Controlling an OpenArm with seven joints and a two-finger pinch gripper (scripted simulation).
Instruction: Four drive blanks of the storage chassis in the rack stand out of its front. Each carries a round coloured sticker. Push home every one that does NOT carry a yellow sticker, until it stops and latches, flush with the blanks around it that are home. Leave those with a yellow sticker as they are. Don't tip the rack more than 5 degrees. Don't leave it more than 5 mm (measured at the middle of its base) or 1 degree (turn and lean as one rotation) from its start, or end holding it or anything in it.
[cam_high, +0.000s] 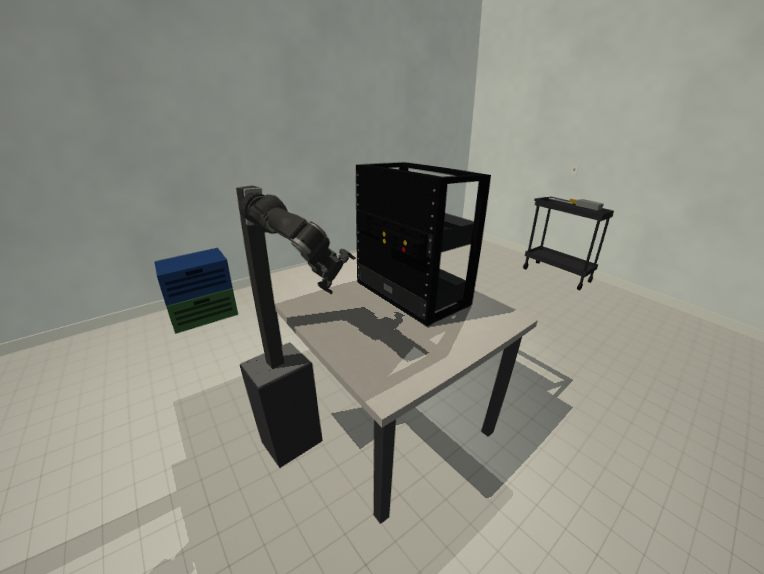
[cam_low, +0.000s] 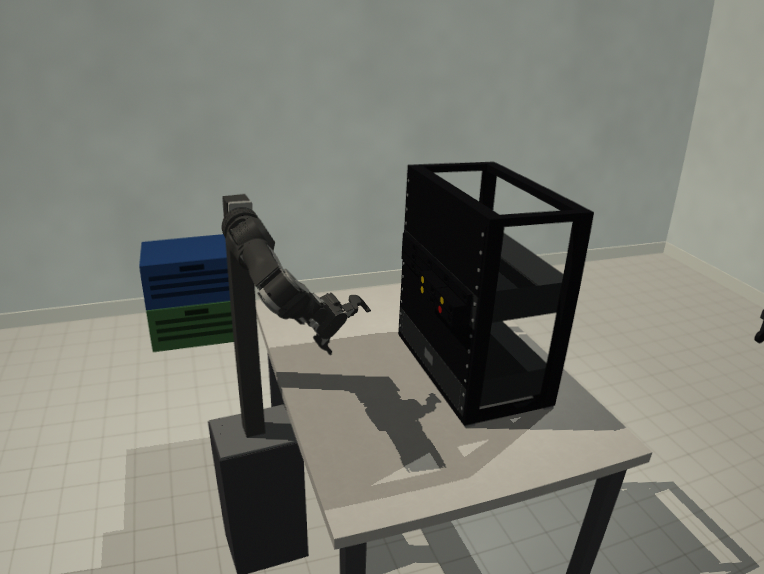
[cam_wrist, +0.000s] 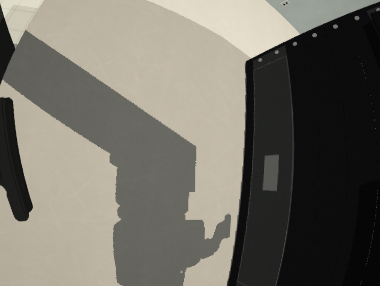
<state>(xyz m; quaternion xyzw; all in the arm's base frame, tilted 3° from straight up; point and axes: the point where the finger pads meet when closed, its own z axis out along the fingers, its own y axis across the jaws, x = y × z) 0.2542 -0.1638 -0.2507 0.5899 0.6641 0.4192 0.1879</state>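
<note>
Matte black box-frame rack (cam_low: 573, 296) on pale smooth table (cam_low: 395, 493). Round stickers on its front: three yellow, one red (cam_low: 439, 309). Gripper (cam_low: 345, 324) before rack, jaws released, empty.

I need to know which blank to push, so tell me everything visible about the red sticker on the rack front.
The red sticker is a small round dot on the dark front of the rack, low in the chassis band, right of centre. A yellow sticker sits directly above it; two more yellow ones are stacked further left. The open gripper hangs in front of the rack, not touching it. How far its blank stands out cannot be told.
</note>
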